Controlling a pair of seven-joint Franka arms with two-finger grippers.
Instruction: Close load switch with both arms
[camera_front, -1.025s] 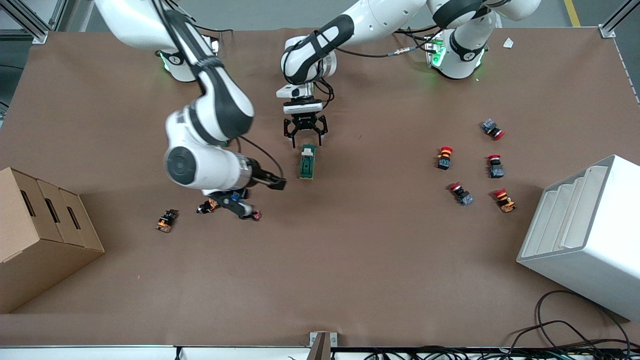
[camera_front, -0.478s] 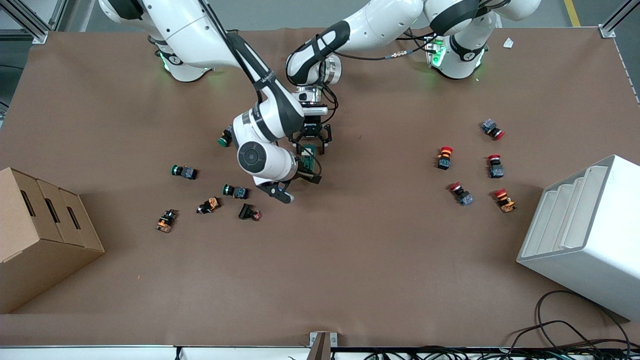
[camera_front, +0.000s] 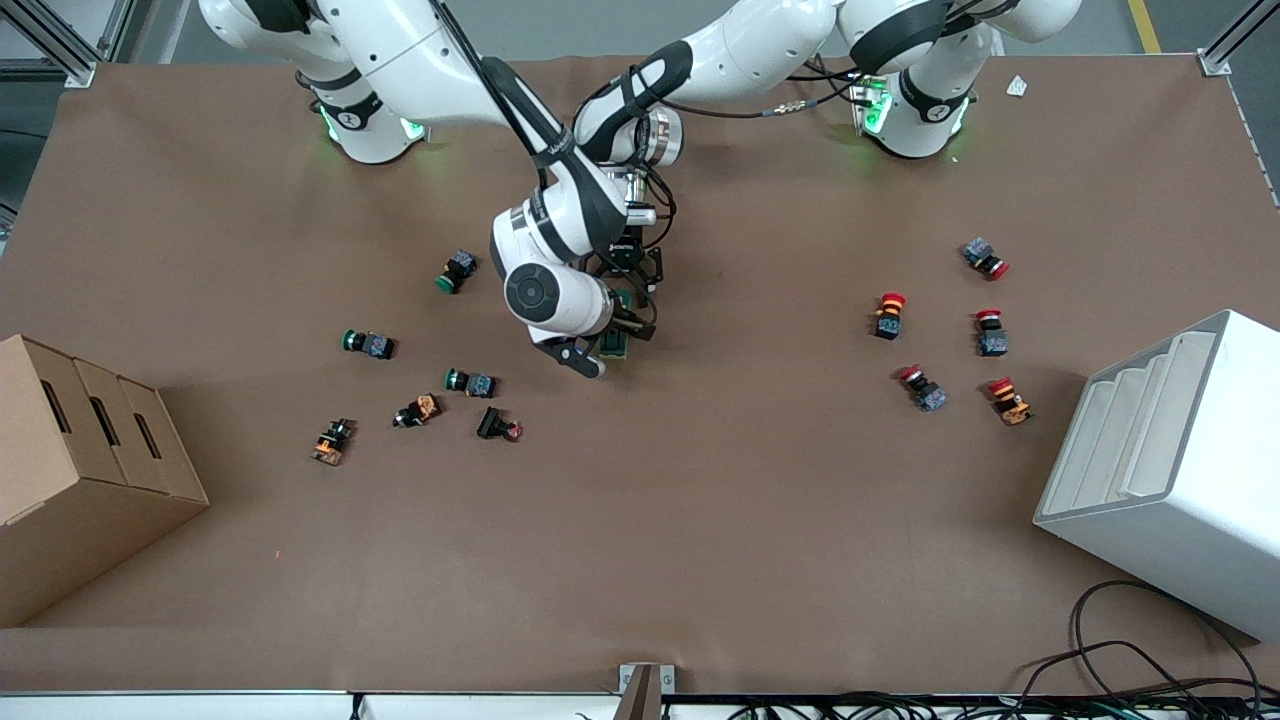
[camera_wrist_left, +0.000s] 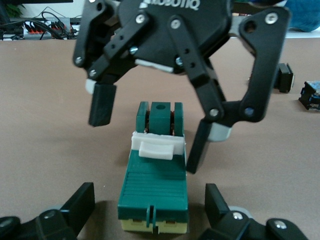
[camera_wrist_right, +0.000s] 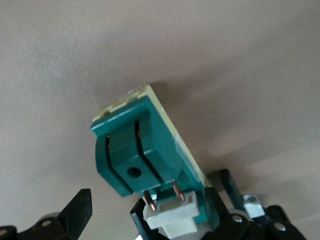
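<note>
The dark-green load switch (camera_front: 620, 344) lies mid-table, mostly hidden under both hands. In the left wrist view the load switch (camera_wrist_left: 155, 185) lies flat with its white lever (camera_wrist_left: 159, 148) up. My left gripper (camera_front: 628, 290) is low over the switch's end farther from the front camera. In its own view the left gripper (camera_wrist_left: 150, 215) is open, fingers either side of the switch's cream-based end. My right gripper (camera_front: 610, 350) is at the other end. The right gripper (camera_wrist_left: 147, 145) is open around the lever, one finger (camera_wrist_left: 196, 150) close against the switch's side. In the right wrist view the switch (camera_wrist_right: 135, 150) reaches between the right gripper (camera_wrist_right: 147, 215).
Green push buttons (camera_front: 458, 270) (camera_front: 368, 344) (camera_front: 470, 381) and orange ones (camera_front: 418, 410) lie toward the right arm's end, by a cardboard box (camera_front: 80, 470). Red push buttons (camera_front: 888, 314) (camera_front: 990, 332) lie toward the left arm's end, near a white bin (camera_front: 1170, 470).
The right arm swung from over the push buttons to the load switch. The left gripper came down over the switch's other end. The switch has stayed put.
</note>
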